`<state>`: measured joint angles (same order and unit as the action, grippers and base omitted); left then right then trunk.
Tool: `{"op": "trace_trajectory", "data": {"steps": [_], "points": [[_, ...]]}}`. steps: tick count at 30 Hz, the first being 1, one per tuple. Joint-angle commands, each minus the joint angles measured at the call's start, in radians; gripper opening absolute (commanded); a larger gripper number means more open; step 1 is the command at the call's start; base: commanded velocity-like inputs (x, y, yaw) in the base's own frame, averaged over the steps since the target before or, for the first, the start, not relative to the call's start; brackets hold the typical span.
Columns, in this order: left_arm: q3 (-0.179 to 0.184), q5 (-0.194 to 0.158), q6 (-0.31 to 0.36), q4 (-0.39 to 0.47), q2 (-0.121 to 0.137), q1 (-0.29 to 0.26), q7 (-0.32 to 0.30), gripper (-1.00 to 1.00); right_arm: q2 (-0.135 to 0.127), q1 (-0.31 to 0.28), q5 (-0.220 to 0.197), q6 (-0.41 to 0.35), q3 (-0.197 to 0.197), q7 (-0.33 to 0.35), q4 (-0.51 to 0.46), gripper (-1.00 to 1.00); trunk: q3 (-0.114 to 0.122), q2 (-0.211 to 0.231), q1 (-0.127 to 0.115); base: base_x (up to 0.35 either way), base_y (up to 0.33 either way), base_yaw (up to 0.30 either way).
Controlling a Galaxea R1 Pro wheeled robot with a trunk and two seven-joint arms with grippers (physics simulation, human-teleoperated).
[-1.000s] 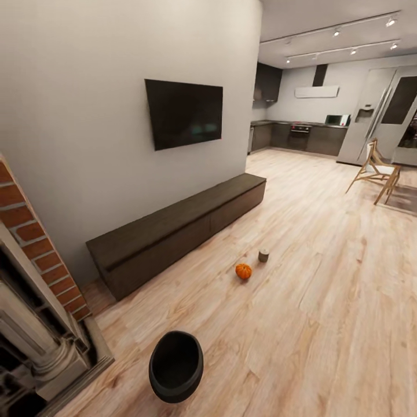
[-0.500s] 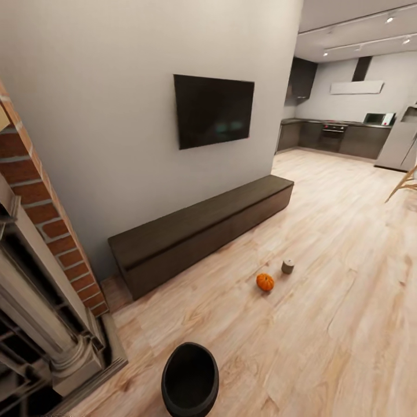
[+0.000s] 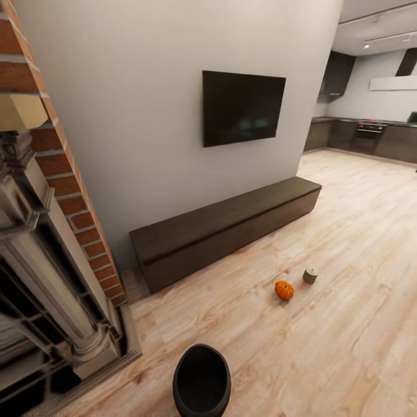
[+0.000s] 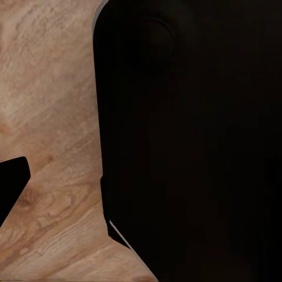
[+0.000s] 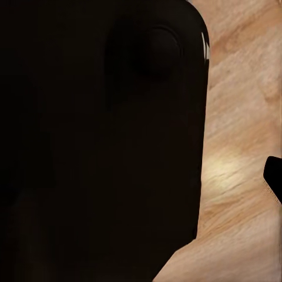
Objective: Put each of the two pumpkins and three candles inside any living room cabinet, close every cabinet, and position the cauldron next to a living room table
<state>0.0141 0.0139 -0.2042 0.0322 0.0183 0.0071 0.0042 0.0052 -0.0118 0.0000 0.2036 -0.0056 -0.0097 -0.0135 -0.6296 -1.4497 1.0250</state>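
Cauldron point(image 3: 201, 382): black, round-bellied, mouth up, standing on the wood floor point(image 3: 347, 324) at the near edge of the head view, just past the fireplace base.
Pumpkin point(image 3: 284, 289): small, orange, ribbed, on the floor in front of the cabinet, well apart from the cauldron.
Candle point(image 3: 310, 275): short pale cylinder, upright, just beside the pumpkin on its far side, not touching it.
Cabinet point(image 3: 226, 231): long, low, dark brown, against the grey wall; its fronts look flush and shut.
Television point(image 3: 243, 108): dark screen on the wall above the cabinet; no brand legible.
Fireplace point(image 3: 52, 260): red brick with a pale carved column, at the left of the head view.
Kitchen point(image 3: 370, 134): dark units in the far background.
Writing: none readable anywhere.
Left pincer: a large black body covers much of the left wrist view, floor beside it; fingers not distinguishable, so its opening cannot be told, nor where the task's things lie relative to it.
Right pincer: likewise a black mass over floor in the right wrist view; opening cannot be told.
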Motion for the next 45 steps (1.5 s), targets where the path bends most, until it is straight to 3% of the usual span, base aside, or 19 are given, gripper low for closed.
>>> {"op": "trace_trajectory", "data": {"steps": [1,24,37,45], "points": [[0.001,0.001,-0.001,0.002,0.0,0.001,0.0,1.0,0.0,0.0,0.0,0.003,-0.001,-0.001,0.001,1.0,-0.001,0.0,0.0,0.001,0.0,0.256],[0.003,0.001,-0.002,0.002,0.0,0.001,0.0,1.0,0.001,0.0,0.01,0.002,0.002,0.0,0.0,1.0,-0.017,0.0,0.0,0.04,-0.025,0.251],[0.009,0.001,-0.003,0.002,0.0,0.001,0.0,1.0,0.001,0.0,0.014,0.002,0.003,0.001,0.0,1.0,-0.017,0.0,0.0,0.081,-0.046,0.011],[0.018,0.001,-0.003,0.002,0.0,0.001,0.0,1.0,0.001,0.0,0.014,0.002,0.003,0.001,0.0,1.0,-0.011,0.0,0.0,0.188,-0.015,-0.171]]}}
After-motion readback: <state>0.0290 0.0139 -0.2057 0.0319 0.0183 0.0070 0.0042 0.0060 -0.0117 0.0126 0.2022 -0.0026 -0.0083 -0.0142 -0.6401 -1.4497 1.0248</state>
